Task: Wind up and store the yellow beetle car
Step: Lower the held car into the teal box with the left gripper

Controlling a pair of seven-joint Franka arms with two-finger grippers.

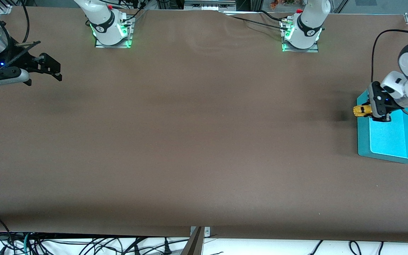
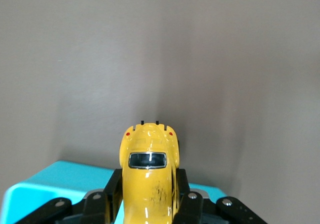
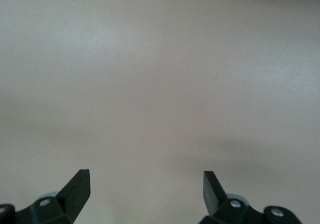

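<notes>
Front view puts my left gripper [image 1: 373, 110] at the right edge of the frame, over the upper-left corner of the blue tray [image 1: 395, 141], with the yellow car [image 1: 362, 111] clamped in it. Its tail sticks out past the tray's edge over the brown surface [image 1: 190, 141]. From my left wrist camera I see my fingers [image 2: 111, 191] pressed against both flanks of the car [image 2: 149, 176], closed onto the body, rear window facing up at me and the tail pointing away; the tray's corner [image 2: 45, 184] shows in the lower left of that frame.

My right gripper [image 1: 50, 71] waits in the upper left of the front frame, over bare surface toward the right arm's end. Its fingers [image 3: 77, 186] stand wide apart and hold nothing.

I judge the step in hand to be storing: getting the car down on the tray. To do it well, I would shift further over the tray first, since part of the car hangs outside its edge now. I would lower until the wheels are touching the tray, and only then part my fingers, evenly, so neither side drags the car. If the spring is wound, the car may roll off when freed, so a gentle release matters. I would lift straight up afterward.
</notes>
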